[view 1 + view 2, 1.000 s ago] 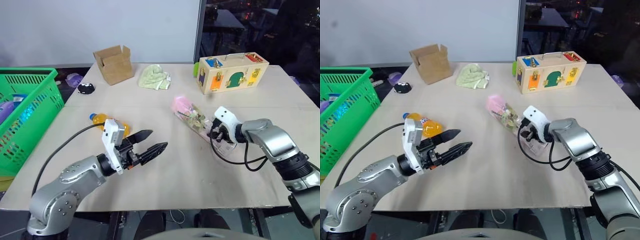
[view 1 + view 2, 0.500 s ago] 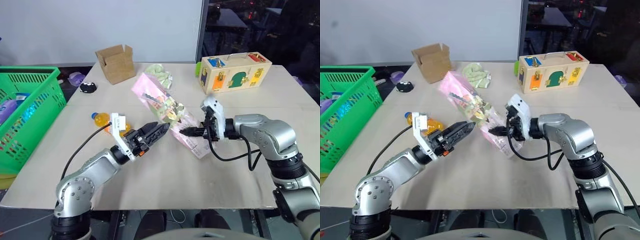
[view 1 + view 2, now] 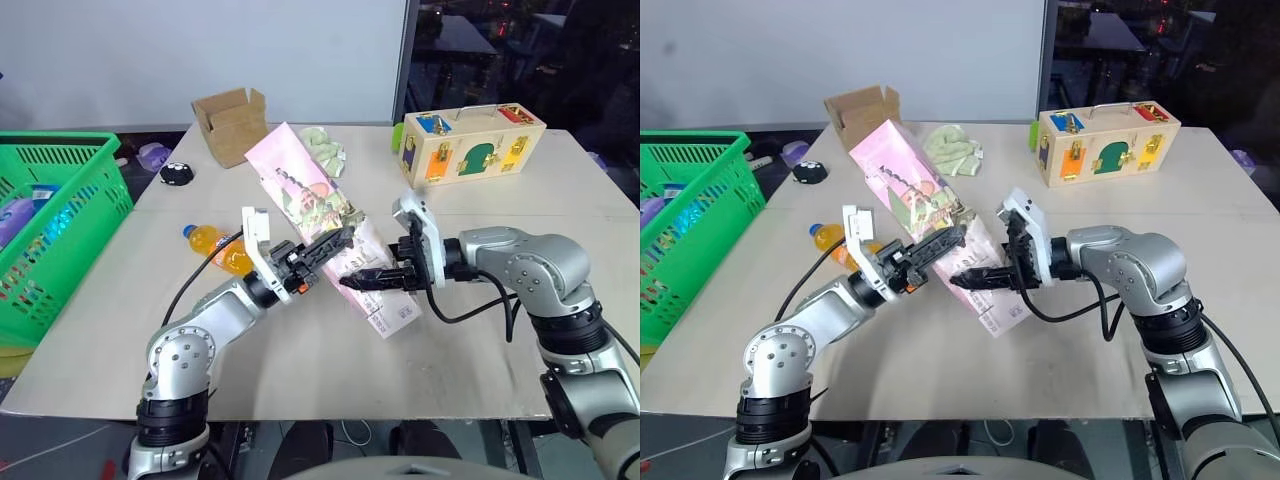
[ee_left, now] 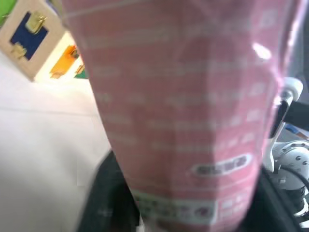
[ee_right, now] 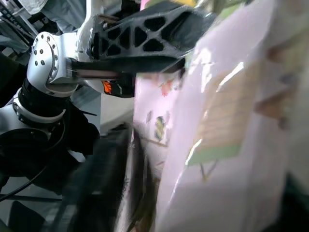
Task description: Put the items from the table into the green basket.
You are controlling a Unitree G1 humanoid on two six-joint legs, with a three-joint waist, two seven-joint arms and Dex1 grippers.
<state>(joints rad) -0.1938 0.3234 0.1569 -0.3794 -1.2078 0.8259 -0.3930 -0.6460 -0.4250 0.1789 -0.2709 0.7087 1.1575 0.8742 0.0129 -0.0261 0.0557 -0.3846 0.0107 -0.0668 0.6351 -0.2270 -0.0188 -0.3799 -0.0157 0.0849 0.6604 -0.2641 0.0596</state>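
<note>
The long pink carton hangs tilted above the middle of the table, its top end toward the back left. My left gripper is shut on the carton's middle; the left wrist view has the carton between its fingers. My right gripper reaches in from the right at the carton's lower end, fingers about half open on either side of it. The small orange soda bottle lies on the table behind my left arm. The green basket stands at the far left, holding several packets.
At the back of the table are an open cardboard box, a crumpled green cloth and a wooden latch box. A small black thing and a purple one lie near the back left corner.
The right gripper lifted the carton off the table and carried it left. The left gripper reached in and shut on its middle; the right gripper's fingers have opened.
</note>
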